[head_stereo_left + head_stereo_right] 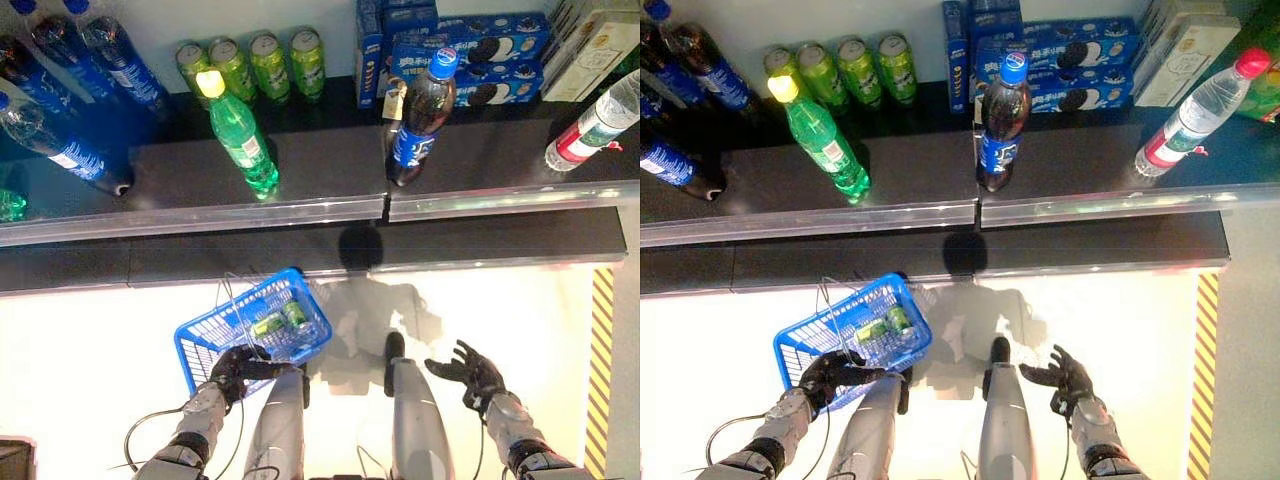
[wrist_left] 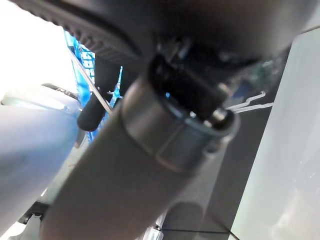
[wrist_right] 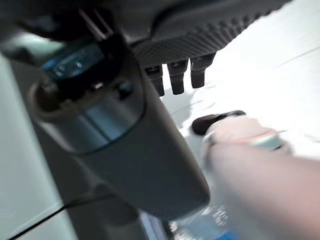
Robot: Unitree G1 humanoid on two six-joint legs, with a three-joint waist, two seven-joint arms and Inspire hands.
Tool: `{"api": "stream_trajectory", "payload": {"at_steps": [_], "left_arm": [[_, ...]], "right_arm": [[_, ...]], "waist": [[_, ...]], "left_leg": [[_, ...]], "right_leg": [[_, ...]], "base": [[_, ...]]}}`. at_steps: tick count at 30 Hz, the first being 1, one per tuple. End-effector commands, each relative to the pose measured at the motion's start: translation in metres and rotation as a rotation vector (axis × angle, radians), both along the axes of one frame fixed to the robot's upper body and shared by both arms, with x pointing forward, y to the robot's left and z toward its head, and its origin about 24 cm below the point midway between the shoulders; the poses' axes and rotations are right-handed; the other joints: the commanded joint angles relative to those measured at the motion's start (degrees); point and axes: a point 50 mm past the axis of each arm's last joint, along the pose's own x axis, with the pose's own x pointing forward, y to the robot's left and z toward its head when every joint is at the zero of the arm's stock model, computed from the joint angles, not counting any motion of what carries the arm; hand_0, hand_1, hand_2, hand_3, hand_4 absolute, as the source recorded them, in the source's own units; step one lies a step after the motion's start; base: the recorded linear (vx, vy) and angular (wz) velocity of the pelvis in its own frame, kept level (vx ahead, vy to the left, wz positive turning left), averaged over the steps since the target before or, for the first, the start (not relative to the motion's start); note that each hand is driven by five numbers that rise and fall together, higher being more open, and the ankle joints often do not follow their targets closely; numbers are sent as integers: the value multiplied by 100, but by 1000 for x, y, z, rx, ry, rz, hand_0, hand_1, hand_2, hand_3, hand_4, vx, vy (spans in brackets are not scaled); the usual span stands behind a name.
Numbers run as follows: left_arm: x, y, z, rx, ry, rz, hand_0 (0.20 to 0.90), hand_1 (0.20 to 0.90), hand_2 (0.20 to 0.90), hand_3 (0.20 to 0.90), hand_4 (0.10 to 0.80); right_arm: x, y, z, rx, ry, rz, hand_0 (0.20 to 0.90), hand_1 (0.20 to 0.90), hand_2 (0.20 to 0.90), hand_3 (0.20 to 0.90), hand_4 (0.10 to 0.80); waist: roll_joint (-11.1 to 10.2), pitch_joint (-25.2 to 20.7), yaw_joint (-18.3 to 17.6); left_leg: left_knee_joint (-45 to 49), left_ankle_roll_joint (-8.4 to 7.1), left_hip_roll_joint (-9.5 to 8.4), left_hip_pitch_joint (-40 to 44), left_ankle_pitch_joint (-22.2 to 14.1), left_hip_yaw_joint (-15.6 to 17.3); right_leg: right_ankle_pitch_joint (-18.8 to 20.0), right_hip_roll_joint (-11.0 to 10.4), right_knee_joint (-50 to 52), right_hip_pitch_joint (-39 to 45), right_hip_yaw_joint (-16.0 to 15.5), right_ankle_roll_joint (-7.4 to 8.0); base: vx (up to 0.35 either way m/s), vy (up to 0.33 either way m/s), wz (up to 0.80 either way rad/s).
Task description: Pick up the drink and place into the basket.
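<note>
A blue plastic basket [image 1: 205, 345] hangs low in front of the shelf, with two green cans [image 1: 280, 320] lying in it. My left hand [image 1: 240, 368] is curled round its wire handle [image 2: 90, 85] at the near rim. Off to the right, my right hand [image 1: 470, 372] is open and empty, its fingers [image 3: 177, 75] spread above the pale floor. On the dark shelf stand a cola bottle [image 1: 420, 115] with a blue cap, a green soda bottle [image 1: 240, 130] and a row of green cans [image 1: 250, 65]. Both hands are well below the shelf.
Blue-labelled dark bottles [image 1: 70, 90] crowd the shelf's left end. A clear water bottle [image 1: 600, 125] with a red label stands at the right. Blue biscuit boxes [image 1: 470, 50] line the back. The shelf's front edge [image 1: 300, 215] juts out; yellow-black hazard tape [image 1: 600, 350] marks the floor at right.
</note>
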Motion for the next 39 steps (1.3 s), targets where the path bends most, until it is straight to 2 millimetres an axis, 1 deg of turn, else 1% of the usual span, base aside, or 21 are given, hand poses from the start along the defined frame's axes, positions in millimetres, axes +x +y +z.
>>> {"api": "stream_trajectory", "payload": {"at_steps": [1,2,3,4,7,8,9,10,11,12,13,14,15,16,17,19,25,32,39], "left_arm": [[-24,24,-1,44,-12,27,300,300,300,200,100],[-24,24,-1,44,-12,27,300,300,300,200,100],[-25,24,0,45,-14,29,300,300,300,200,100],[-27,25,0,43,-17,40,300,300,300,200,100],[-34,26,-3,42,-13,56,300,300,300,200,100],[-35,26,-4,42,-12,58,300,300,300,200,100],[-36,25,-4,41,-12,59,300,300,300,200,100],[-38,25,-4,37,-12,64,300,300,300,200,100],[-38,25,-5,36,-13,66,300,300,300,200,100],[-40,25,-5,31,-14,71,300,300,300,200,100],[-40,25,-5,31,-14,71,300,300,300,200,100],[-40,25,-5,27,-17,75,300,300,300,200,100],[-40,25,-5,27,-17,75,300,300,300,200,100],[-40,25,-5,24,-18,79,300,300,300,200,100],[-40,25,-6,23,-18,80,300,300,300,200,100],[-44,25,-7,18,-16,82,300,300,300,200,100],[-47,25,-9,8,-12,84,300,300,300,200,100],[-52,24,-13,-1,-3,89,300,300,300,200,100],[-54,22,-14,-2,4,74,300,300,300,200,100]], "right_arm": [[15,11,31,-55,-226,66,900,900,900,900,800],[15,11,31,-55,-226,66,900,900,900,900,800],[24,21,48,-71,-316,117,900,900,900,900,800],[34,33,73,-82,-420,173,900,900,900,900,800],[43,51,116,-101,-627,286,900,900,900,900,800],[44,54,125,-106,-675,307,900,900,900,900,800],[44,56,130,-106,-698,317,900,900,900,900,800],[45,59,142,-101,-760,341,900,900,900,900,800],[45,60,147,-95,-783,350,900,900,900,900,800],[44,64,170,-87,-889,380,900,900,900,900,800],[44,64,170,-87,-889,380,900,900,900,900,800],[43,64,186,-75,-982,388,900,900,900,900,800],[43,64,188,-73,-987,388,900,900,900,900,800],[42,65,197,-60,-1030,389,900,900,900,900,800],[41,65,200,-56,-1045,388,900,900,900,900,800],[36,63,223,-43,-1159,389,900,900,900,900,800],[30,66,252,-56,-1291,394,900,900,900,900,800],[22,66,264,-44,-1365,404,900,900,900,900,800],[26,62,271,-61,-1396,343,900,900,900,900,800]], "waist": [[-198,-233,123],[-198,-233,123],[-212,-203,101],[-238,-176,59],[-277,-156,0],[-282,-151,-10],[-284,-146,-14],[-285,-139,-26],[-284,-136,-31],[-277,-125,-53],[-276,-124,-52],[-268,-92,-62],[-267,-105,-66],[-267,-100,-71],[-266,-96,-72],[-254,-64,-81],[-222,-9,-92],[-201,24,-114],[-173,59,-74]], "left_leg": [[-136,262,-44,-171,324,-119],[-136,262,-44,-171,324,-119],[-148,268,-44,-152,324,-119],[-151,265,-41,-142,326,-116],[-201,264,-16,-116,363,-100],[-214,264,-11,-109,371,-98],[-218,264,-8,-104,374,-95],[-236,266,0,-93,382,-90],[-249,268,4,-86,387,-88],[-296,268,22,-63,402,-76],[-296,267,22,-62,402,-76],[-265,264,30,-69,379,-68],[-294,264,30,-77,407,-69],[-308,258,37,-78,418,-74],[-312,255,40,-76,420,-77],[-324,247,29,-52,424,-96],[-329,217,10,-17,438,-108],[-327,182,29,65,441,-96],[-315,163,23,122,447,-90]], "right_leg": [[-144,-218,342,140,-16,-30],[-144,-218,342,140,-16,-30],[-141,-214,327,154,-9,-25],[-134,-207,308,163,3,-24],[-127,-199,248,196,9,-22],[-128,-194,234,205,15,-22],[-128,-193,230,210,18,-21],[-129,-190,220,216,26,-19],[-130,-187,214,219,30,-17],[-138,-181,189,233,49,-8],[-138,-181,189,233,49,-8],[-170,-177,224,225,66,-4],[-145,-178,195,219,62,-5],[-145,-183,179,227,61,-4],[-146,-186,175,233,60,-3],[-157,-206,129,293,46,-8],[-180,-234,113,369,31,-30],[-196,-270,73,497,4,-59],[-197,-292,44,606,-22,-69]], "base": [[0,0,0],[-14,-5,3],[-17,-2,5],[-20,2,4],[0,0,0],[0,0,0],[0,0,0],[0,0,0],[10,45,1],[6,33,1],[8,49,1],[0,0,0],[6,31,-2],[6,12,-3],[35,25,-4],[46,26,-3],[14,7,0],[20,6,-1],[0,0,0]]}}
